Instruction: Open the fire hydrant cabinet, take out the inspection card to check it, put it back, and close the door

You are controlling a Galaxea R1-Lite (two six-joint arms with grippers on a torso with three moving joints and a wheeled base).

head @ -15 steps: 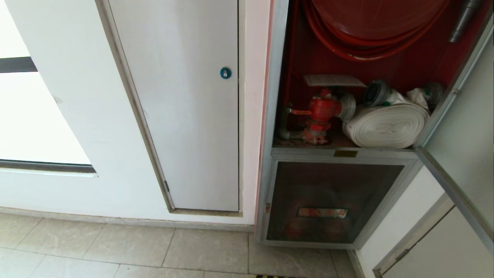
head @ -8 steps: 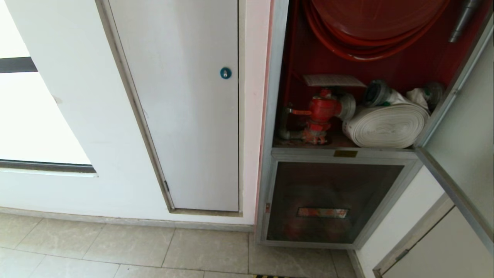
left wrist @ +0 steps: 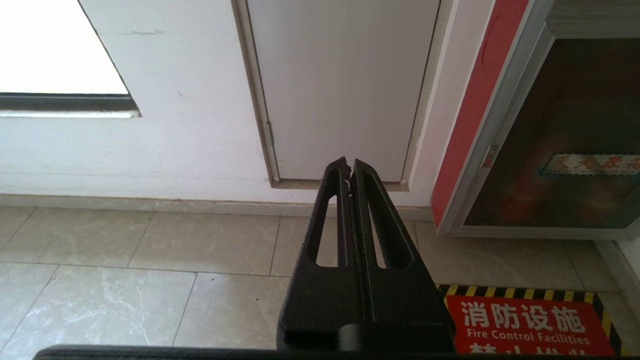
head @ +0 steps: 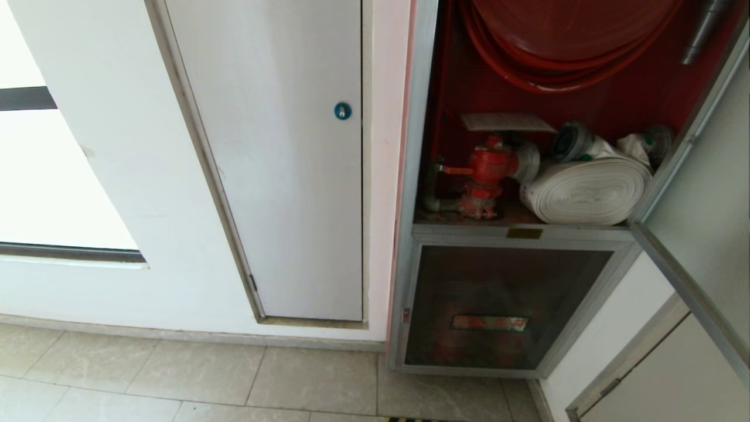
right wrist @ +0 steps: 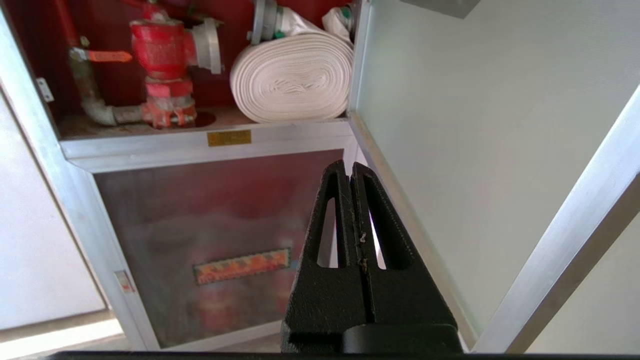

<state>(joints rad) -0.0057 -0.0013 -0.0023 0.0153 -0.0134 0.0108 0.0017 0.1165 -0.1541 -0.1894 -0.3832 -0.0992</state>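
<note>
The fire hydrant cabinet [head: 417, 146] stands open, red inside. Its door [head: 709, 193] is swung out to the right, with the pale inner face showing. The white inspection card [head: 505, 122] lies flat above the red valve [head: 489, 167], beside the rolled white hose [head: 586, 190]. Neither arm shows in the head view. My right gripper [right wrist: 348, 167] is shut and empty, low in front of the cabinet's lower glass panel, below the valve [right wrist: 162, 45] and close to the open door [right wrist: 475, 125]. My left gripper [left wrist: 348, 165] is shut, empty and parked low, pointing at the wall's foot.
A plain white door with a round blue lock [head: 342, 111] is left of the cabinet. Below the shelf is a smaller dark glass panel with a red label strip [head: 489, 322]. A red floor sign [left wrist: 525, 325] lies on the tiles before the cabinet.
</note>
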